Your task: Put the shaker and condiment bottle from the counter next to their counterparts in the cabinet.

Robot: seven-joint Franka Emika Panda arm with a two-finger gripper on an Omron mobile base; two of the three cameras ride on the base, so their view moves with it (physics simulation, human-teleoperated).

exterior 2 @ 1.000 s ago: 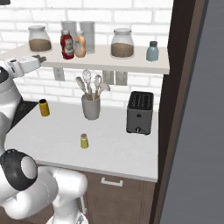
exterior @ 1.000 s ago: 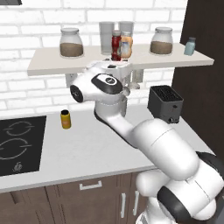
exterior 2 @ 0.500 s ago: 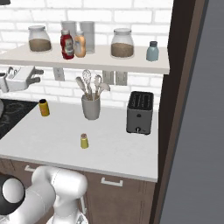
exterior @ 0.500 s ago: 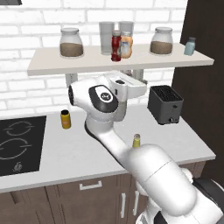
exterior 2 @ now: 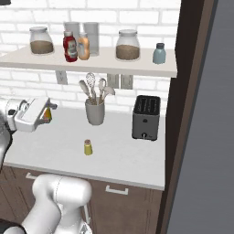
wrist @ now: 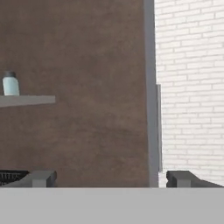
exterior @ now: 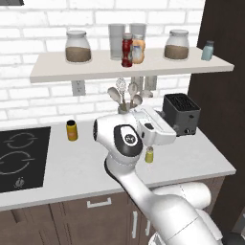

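The yellow-green shaker (exterior: 149,154) (exterior 2: 87,147) stands alone on the pale counter (exterior: 86,165), off to the side of my hand. The red condiment bottle (exterior: 127,50) (exterior 2: 69,46) stands on the shelf, touching or nearly touching the orange bottle (exterior: 138,51) (exterior 2: 83,46). The pale blue shaker (exterior: 207,50) (exterior 2: 159,53) (wrist: 10,84) sits at the shelf's right end. My gripper (exterior: 160,125) (exterior 2: 45,109) (wrist: 112,178) hovers above the counter at mid height, pointing toward the dark cabinet side; it is open with nothing between its fingers.
A black toaster (exterior: 181,114) and a utensil holder (exterior 2: 95,112) stand at the back of the counter. A yellow-orange jar (exterior: 72,130) sits near the black cooktop (exterior: 19,158). Glass jars (exterior: 78,47) line the shelf (exterior: 57,67). A tall dark cabinet wall (exterior 2: 192,91) bounds the right.
My hand has dropped from the shelf edge by the red bottle down and right to over the counter. The red bottle stays on the shelf.
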